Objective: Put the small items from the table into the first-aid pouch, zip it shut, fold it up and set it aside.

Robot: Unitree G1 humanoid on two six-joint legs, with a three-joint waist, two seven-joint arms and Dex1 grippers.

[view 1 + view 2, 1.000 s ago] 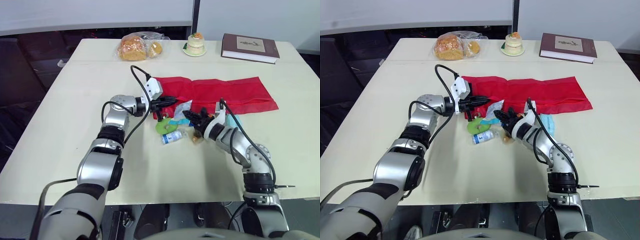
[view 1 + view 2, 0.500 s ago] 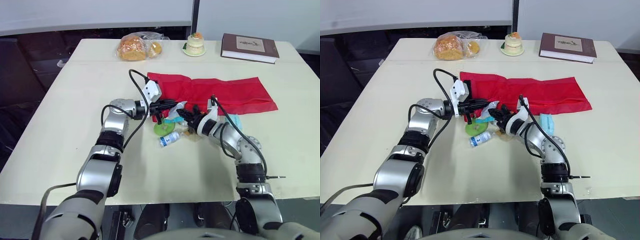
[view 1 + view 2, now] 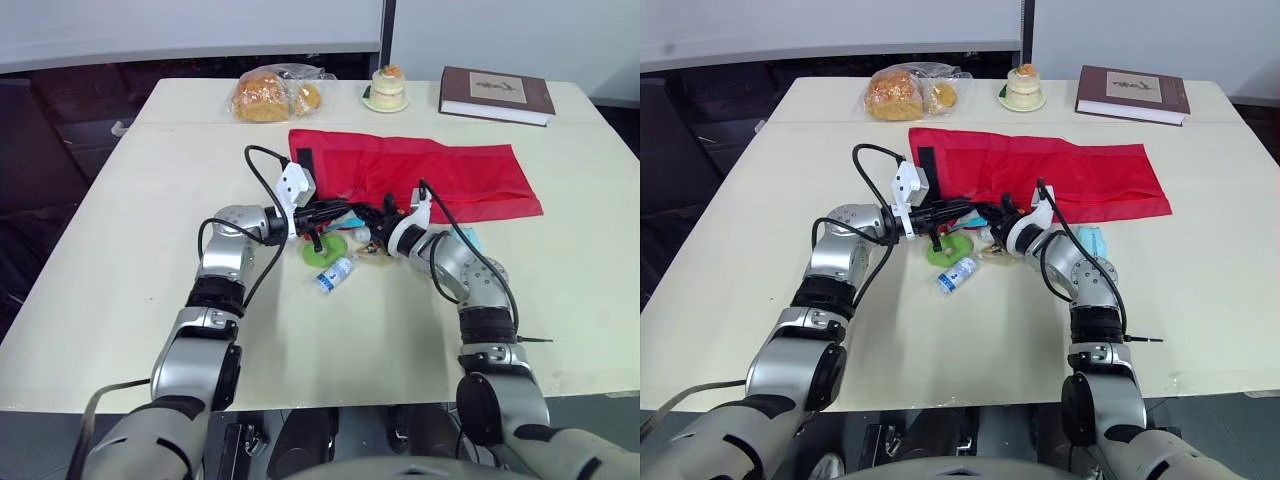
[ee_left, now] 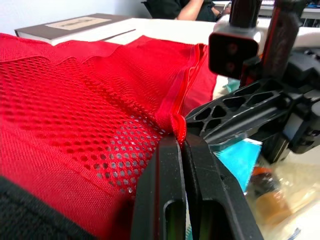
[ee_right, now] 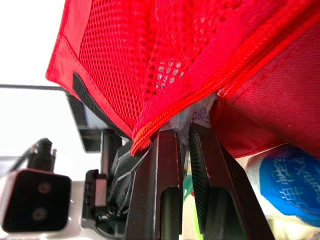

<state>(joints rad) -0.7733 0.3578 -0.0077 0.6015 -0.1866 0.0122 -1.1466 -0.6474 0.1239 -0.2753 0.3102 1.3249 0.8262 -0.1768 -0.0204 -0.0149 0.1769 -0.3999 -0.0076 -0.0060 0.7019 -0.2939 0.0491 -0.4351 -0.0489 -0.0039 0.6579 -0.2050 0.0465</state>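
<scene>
Left tool [image 4: 181, 142]: pinching the red mesh pouch [image 4: 85, 100] by its zipper edge.
Right tool [image 5: 184, 131]: gripping a clear packet [image 5: 201, 114] under that edge.
Nearby: green disc [image 3: 325, 250], small bottle [image 3: 337, 272] lying beside both tools.

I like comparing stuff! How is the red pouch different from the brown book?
The red pouch is soft mesh, the brown book stiff. The pouch lies mid-table with its edge pinched by the left gripper; the book sits untouched at the far edge. Both rest on the table.
</scene>
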